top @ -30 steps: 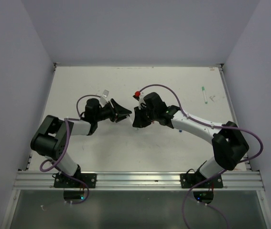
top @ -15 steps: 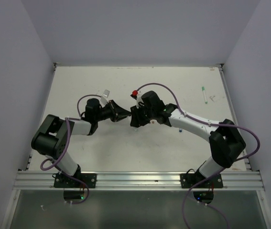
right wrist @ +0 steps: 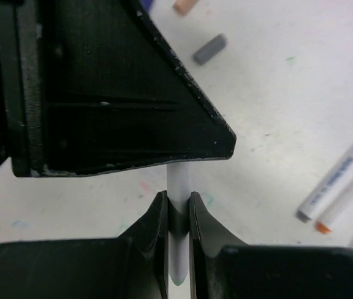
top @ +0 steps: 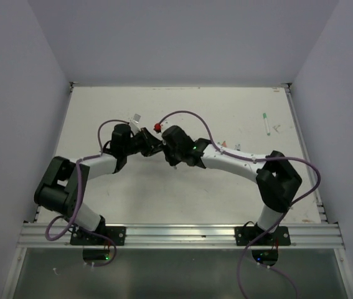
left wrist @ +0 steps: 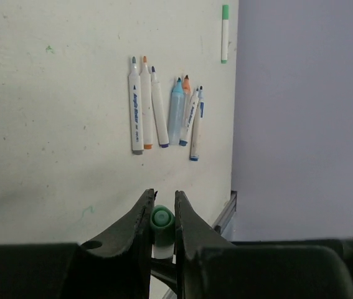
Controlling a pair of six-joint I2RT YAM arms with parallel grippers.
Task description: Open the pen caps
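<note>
My left gripper (left wrist: 162, 198) is shut on the green cap (left wrist: 162, 218) of a pen, with a bit of white barrel showing below the cap. My right gripper (right wrist: 177, 197) is shut on the white barrel (right wrist: 178, 177) of the same pen, right under the left gripper's black finger (right wrist: 120, 93). In the top view the left gripper (top: 155, 144) and the right gripper (top: 169, 151) meet tip to tip above the table's middle, and the pen between them is hidden. Several uncapped pens (left wrist: 164, 112) lie in a row on the table.
A capped green pen (top: 266, 123) lies apart near the right wall and also shows in the left wrist view (left wrist: 225, 34). A grey cap (right wrist: 210, 48) and an orange cap (right wrist: 185, 6) lie loose on the table. Several pens (right wrist: 341, 177) lie at the right.
Both grippers have moved to the left, the right arm stretching further across. The gap between them has closed and they now meet tip to tip.
</note>
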